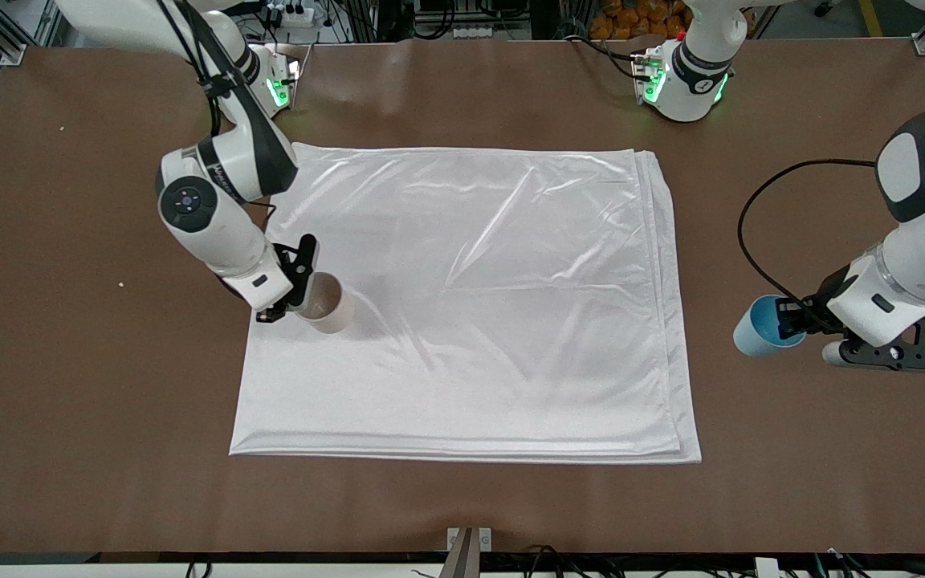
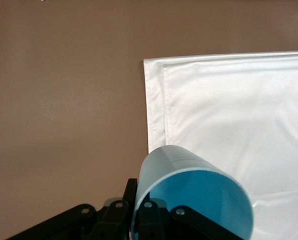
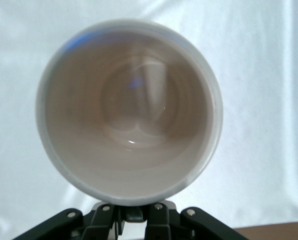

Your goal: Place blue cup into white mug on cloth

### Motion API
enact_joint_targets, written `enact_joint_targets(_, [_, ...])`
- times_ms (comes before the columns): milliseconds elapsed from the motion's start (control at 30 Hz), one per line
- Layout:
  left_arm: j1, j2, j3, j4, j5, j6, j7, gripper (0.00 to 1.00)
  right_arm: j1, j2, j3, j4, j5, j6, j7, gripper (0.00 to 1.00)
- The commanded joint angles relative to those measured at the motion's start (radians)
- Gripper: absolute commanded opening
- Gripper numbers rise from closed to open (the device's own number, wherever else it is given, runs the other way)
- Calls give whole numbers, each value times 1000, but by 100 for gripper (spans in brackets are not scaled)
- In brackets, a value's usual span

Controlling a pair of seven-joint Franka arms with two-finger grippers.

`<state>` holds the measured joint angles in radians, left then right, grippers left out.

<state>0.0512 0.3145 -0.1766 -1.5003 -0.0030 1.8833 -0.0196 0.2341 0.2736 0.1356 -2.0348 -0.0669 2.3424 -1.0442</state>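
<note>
**Both arms hold their cups, mug over the cloth, blue cup over bare table**

On my screen I start at the right arm's end. The right gripper (image 1: 290,299) is over the edge of the cloth (image 1: 470,321) on that end. Its fingers are closed on the rim of the mug (image 1: 326,305), so the mug is held. In the right wrist view the mug (image 3: 129,110) opens toward the camera, and I see its pale inside with the cloth (image 3: 269,125) all around it. I cannot tell if its base touches the cloth or hangs just above.

The cloth lies flat in the middle of the table (image 1: 69,401), with some wrinkles and layered edges toward the left arm's end.

At that end the left gripper (image 1: 792,321) is over the bare table, beside the cloth and apart from it. Its fingers are closed on the rim of the cup (image 1: 759,327), which is tilted on its side. In the left wrist view the cup (image 2: 189,190) shows its bright blue inside, with the cloth's corner (image 2: 229,110) near it.
</note>
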Motion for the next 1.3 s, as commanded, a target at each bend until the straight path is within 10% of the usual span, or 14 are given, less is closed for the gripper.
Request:
enact_joint_targets(0, [3,-12,-24,9,-26,-47,7,0,79,47,-5,36,-40,-9,139,0])
enact_joint_targets(1267, [-97,14,-169,22,14,-76,-287,0,347,299,-14,252,-159,-6,351,1])
